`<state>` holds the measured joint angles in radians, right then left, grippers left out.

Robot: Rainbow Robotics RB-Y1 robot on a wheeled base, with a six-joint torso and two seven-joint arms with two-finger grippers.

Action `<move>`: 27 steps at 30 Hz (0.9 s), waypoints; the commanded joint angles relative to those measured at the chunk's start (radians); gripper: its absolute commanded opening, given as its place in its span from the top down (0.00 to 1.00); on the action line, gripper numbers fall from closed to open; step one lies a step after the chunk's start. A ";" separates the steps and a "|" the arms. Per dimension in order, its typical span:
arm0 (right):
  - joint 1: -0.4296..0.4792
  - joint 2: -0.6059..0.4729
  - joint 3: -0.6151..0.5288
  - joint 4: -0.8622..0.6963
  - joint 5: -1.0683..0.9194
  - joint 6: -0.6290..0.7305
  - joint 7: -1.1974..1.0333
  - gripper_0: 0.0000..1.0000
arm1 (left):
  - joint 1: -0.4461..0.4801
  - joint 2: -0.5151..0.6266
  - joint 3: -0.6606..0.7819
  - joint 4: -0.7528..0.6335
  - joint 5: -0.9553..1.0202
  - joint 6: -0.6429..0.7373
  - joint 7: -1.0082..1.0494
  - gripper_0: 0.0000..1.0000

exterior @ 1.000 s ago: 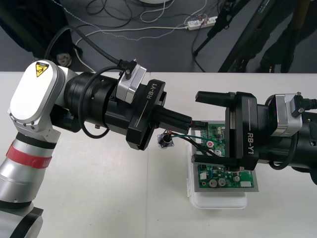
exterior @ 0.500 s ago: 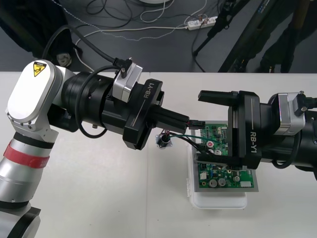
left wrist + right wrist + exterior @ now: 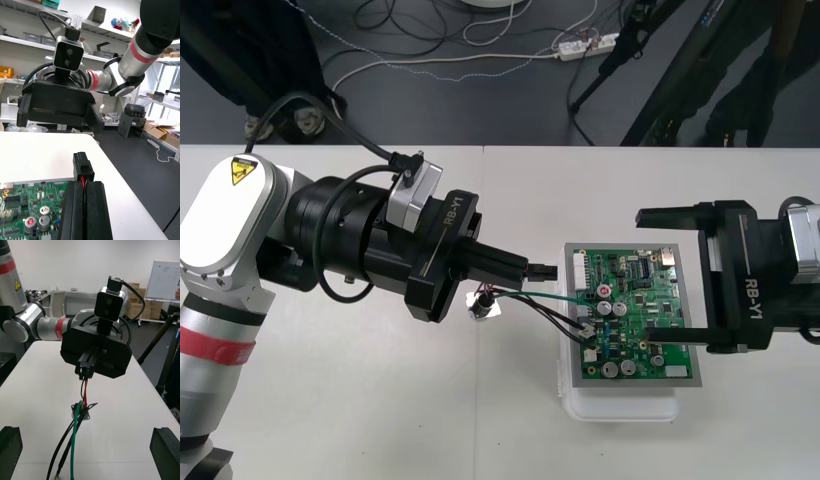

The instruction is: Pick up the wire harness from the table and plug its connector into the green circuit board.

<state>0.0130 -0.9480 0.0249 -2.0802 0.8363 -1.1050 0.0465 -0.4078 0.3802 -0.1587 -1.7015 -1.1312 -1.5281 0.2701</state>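
Now we note left hand [image 3: 530, 268] pinching the plug [image 3: 543, 270] mid-frame, aimed at the board [image 3: 635, 345] for insertion, we judge; right hand [image 3: 645, 274] spread, frame right.

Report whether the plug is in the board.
Out. The left end effector grips the plug in the air beside the board, not seated.

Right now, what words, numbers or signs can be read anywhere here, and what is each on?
"RB-Y1": body of the left gripper, which is shut on the plug.
"RB-Y1": body of the right gripper.
Yellow warning triangle, no words: left arm's white cover.
Green circuit board printing: too small to read.
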 commanded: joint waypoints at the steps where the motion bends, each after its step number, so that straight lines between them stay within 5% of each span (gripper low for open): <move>1: 0.013 -0.066 -0.066 0.058 -0.011 -0.098 -0.027 0.00 | 0.047 0.025 0.039 0.008 0.019 0.006 -0.089 1.00; 10: 0.027 -0.126 -0.177 0.144 0.167 -0.295 -0.030 0.00 | 0.070 0.022 0.061 0.098 0.013 -0.043 -0.170 1.00; 27: 0.122 -0.186 -0.209 0.140 0.492 -0.322 -0.079 0.00 | 0.139 0.032 0.067 0.263 -0.012 -0.043 -0.336 1.00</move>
<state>0.1142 -1.0893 -0.1531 -1.9326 1.2940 -1.4160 0.0292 -0.2821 0.3858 -0.1128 -1.4751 -1.1343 -1.5333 0.0738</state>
